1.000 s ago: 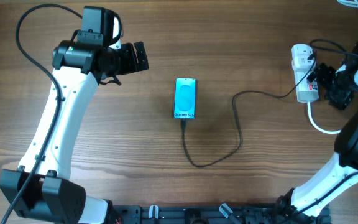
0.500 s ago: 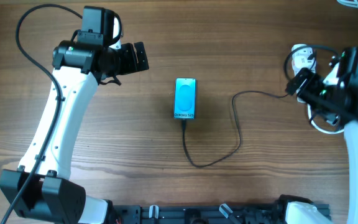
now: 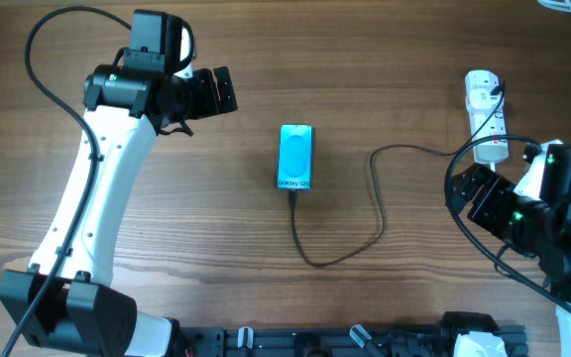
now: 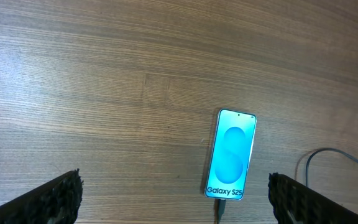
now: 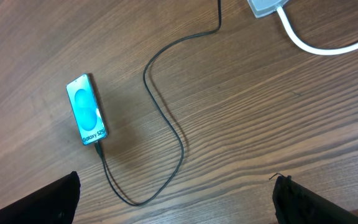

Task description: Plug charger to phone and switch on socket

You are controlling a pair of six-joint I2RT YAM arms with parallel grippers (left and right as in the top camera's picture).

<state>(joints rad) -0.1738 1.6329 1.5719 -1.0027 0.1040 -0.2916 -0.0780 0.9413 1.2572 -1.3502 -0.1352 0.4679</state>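
Left gripper (image 3: 228, 89) and right gripper (image 5: 176, 183): both spread wide, empty. Charger (image 3: 372, 169) tip at phone (image 3: 295, 156) base; socket (image 3: 486, 117) switch unreadable.

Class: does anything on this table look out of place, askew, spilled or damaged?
Nothing stands out. The phone lies flat mid-table, screen lit; the thin black cable runs from its lower end in a loose loop to the power strip. No spill or damage shows.

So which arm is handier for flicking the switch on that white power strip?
Right. The right gripper hangs open close by the socket, on the same side of the table. The left gripper sits far off, beyond the phone.
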